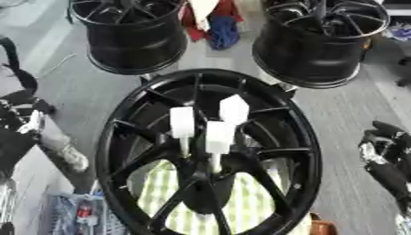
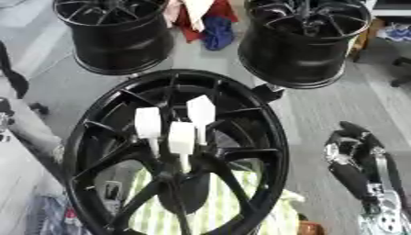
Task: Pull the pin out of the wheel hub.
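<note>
Left eye view: my right hand [image 2: 353, 158] hangs low beside the wheel hub [image 1: 210, 151], off it, fingers not readable; left hand [image 1: 24, 124] likewise at the opposite edge. Three white-headed pins [image 1: 218, 137] stand seated at the centre. Next, I judge: reach in, pinch one head, draw straight up. Beyond, two spare rims [image 1: 132, 34].

Even, diffuse overhead light; soft focus throughout. Pale floor [image 1: 353, 105] slightly washed out; black wheel hub [image 1: 301, 137] shows faint sheen; white pins [image 1: 218, 136] near overexposed.
</note>
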{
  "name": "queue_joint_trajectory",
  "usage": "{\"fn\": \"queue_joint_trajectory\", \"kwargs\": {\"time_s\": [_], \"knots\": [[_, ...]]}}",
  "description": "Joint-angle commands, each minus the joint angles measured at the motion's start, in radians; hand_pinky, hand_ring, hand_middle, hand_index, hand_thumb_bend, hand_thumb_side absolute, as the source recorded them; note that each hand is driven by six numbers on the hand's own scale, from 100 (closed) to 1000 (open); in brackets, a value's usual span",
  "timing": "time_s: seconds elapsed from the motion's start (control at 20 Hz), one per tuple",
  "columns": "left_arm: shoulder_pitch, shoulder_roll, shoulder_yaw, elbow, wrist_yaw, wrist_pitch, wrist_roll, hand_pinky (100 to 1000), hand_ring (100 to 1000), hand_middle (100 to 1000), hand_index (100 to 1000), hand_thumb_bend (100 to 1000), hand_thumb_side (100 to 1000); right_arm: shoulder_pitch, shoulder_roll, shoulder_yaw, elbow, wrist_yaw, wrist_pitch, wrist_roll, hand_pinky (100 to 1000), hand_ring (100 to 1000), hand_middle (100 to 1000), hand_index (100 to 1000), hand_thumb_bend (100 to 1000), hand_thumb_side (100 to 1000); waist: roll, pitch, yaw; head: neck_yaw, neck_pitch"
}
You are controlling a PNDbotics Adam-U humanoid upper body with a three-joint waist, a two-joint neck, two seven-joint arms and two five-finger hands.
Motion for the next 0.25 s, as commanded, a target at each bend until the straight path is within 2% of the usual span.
{"fn": "queue_joint_trajectory", "kwargs": {"time_s": [0.05,0.25], "knots": [[-0.013,0.008,-0.002,-0.022,0.003,-0.002,-0.007,605,606,643,772,250,343,-0.01,-0.012,-0.008,-0.022,-0.003,-0.001,0.003,694,589,650,791,100,241,0.001,-0.007,0.001,-0.002,0.005],[-0.014,0.006,-0.002,-0.025,0.003,-0.001,-0.009,605,606,643,772,250,342,-0.009,-0.012,-0.007,-0.022,-0.002,0.0,0.005,694,589,650,791,100,241,0.001,-0.009,0.002,-0.004,0.005]]}}
